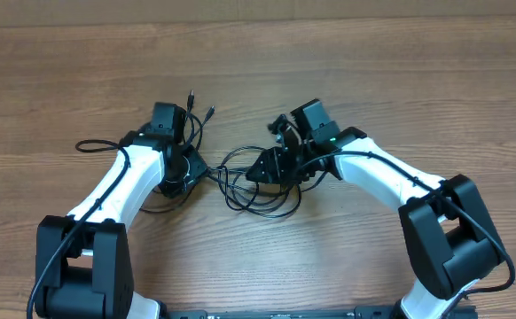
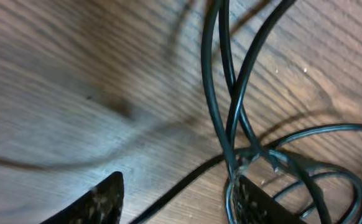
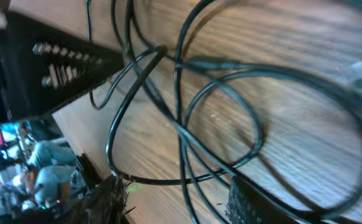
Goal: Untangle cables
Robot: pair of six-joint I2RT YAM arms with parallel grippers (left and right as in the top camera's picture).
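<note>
1. Cables [image 1: 251, 190] seen from overhead: loose loops on the table [image 1: 373, 71] between the two arms, with plug ends [image 1: 210, 113] trailing up past the left arm. Both arms reach in low, and the left gripper [image 1: 185, 167] and right gripper [image 1: 265, 167] face each other. Can't judge the jaws from up here.
2. Left wrist cam fills that in: left gripper [image 2: 178, 199] is part open, with strands crossing in the gap and one right up against the right-hand finger [image 2: 255, 199].
3. Right wrist cam: right gripper [image 3: 178, 202] is also part open, with loops lying loose in the gap.
</note>
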